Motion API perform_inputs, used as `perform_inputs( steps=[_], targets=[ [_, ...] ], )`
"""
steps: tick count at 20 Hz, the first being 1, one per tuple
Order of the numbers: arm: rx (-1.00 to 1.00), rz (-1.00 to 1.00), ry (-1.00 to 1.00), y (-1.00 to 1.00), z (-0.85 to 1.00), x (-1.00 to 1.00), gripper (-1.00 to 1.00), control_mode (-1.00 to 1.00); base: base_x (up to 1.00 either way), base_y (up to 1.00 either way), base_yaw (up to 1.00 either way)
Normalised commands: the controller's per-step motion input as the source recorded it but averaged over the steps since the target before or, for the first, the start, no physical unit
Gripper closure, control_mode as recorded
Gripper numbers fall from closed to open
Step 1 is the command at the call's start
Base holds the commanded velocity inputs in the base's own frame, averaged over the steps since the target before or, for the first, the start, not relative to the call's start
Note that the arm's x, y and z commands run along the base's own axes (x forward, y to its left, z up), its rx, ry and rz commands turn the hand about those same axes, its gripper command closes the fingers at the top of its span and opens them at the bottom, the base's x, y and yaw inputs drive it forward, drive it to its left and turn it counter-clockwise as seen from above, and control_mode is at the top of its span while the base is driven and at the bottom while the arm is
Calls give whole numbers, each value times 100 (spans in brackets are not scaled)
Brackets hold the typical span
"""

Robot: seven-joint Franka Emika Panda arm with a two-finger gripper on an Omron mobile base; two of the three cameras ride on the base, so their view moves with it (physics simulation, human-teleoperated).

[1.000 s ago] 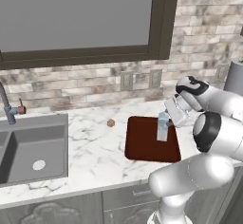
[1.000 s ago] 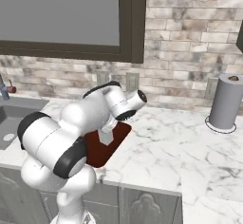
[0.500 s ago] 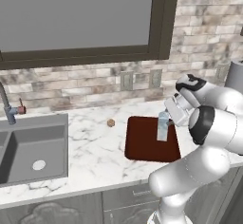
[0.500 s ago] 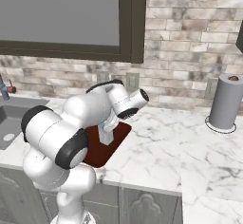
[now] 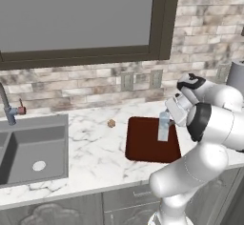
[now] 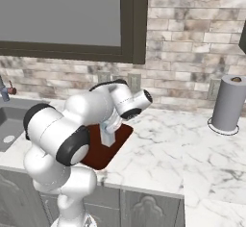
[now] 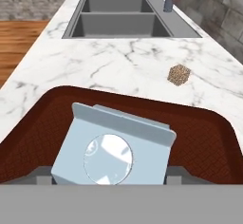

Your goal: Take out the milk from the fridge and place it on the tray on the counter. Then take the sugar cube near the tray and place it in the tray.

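Over tray (image 7: pixel 209 137), milk (image 7: pixel 111 149) (between claw (image 7: pixel 109 173) tips)

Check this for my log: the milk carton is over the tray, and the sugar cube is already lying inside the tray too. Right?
Only the cube is wrong. The sugar cube lies on the bare counter, outside the tray, between it and the sink, as the hand view shows. The milk carton is indeed over the tray, at the gripper.

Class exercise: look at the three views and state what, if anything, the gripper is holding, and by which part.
The gripper holds the milk near its gabled top, upright over the tray. The exact finger contact is hidden.
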Motion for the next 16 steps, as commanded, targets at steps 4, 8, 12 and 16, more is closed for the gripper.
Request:
perform_inputs(
  steps=[4, 8, 12, 16],
  targets=[
    [0, 0, 0, 0, 0, 0, -100, -100, 0, 0, 0],
    [0, 0, 0, 0, 0, 0, -100, -100, 0, 0, 0],
    [0, 0, 0, 0, 11, -1, -100, -100, 0, 0, 0],
    [0, 0, 0, 0, 38, 0, -100, -100, 0, 0, 0]
  ],
)
